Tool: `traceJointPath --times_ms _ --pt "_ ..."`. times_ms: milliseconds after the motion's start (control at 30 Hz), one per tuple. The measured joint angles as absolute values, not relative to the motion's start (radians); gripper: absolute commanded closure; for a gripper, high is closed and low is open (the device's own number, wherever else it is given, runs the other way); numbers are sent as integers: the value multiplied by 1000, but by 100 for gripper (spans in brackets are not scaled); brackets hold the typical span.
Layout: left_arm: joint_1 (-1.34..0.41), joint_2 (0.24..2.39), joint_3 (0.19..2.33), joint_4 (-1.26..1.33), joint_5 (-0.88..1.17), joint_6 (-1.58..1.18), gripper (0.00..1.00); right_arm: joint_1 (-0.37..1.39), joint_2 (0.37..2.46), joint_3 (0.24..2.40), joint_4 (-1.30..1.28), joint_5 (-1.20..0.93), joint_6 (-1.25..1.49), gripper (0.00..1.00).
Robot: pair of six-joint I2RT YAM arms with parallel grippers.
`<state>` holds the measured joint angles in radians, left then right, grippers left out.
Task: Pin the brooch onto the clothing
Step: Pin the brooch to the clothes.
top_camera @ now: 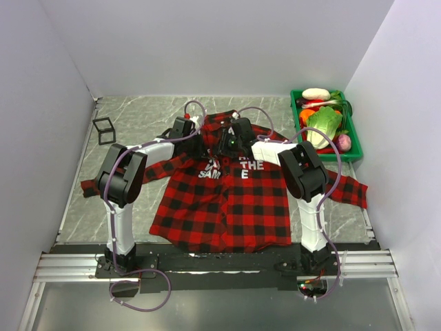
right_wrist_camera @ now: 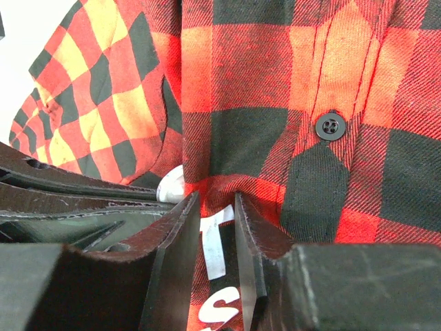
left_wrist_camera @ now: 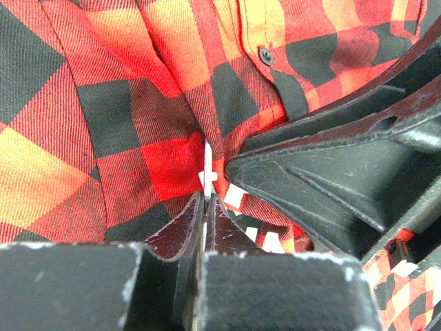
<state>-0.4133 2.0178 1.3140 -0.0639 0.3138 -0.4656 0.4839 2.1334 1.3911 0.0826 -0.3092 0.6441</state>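
Observation:
The red-and-black plaid shirt (top_camera: 220,207) lies flat with its collar toward the back, and both grippers meet at its chest letters. My left gripper (top_camera: 209,148) is shut on the brooch (left_wrist_camera: 207,169). In the left wrist view the brooch shows edge-on as a thin pale sliver, pressed against a raised fold of cloth. In the right wrist view it shows as a pale round disc (right_wrist_camera: 170,185) beside that fold. My right gripper (right_wrist_camera: 217,200) is closing on the fold of shirt (right_wrist_camera: 262,69), with a white letter T between its fingers. The brooch's back is hidden.
A green crate (top_camera: 294,117) of toy vegetables stands at the back right. A small black wire-frame cube (top_camera: 104,129) sits at the back left. White walls close in three sides. A black shirt button (right_wrist_camera: 330,125) lies just right of the fold.

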Motion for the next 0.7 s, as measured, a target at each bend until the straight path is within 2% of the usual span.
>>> traceJointPath --times_ms 700 --pt "-411 2018 1310 -56 320 -466 99 484 2149 1393 90 -319 658 68"
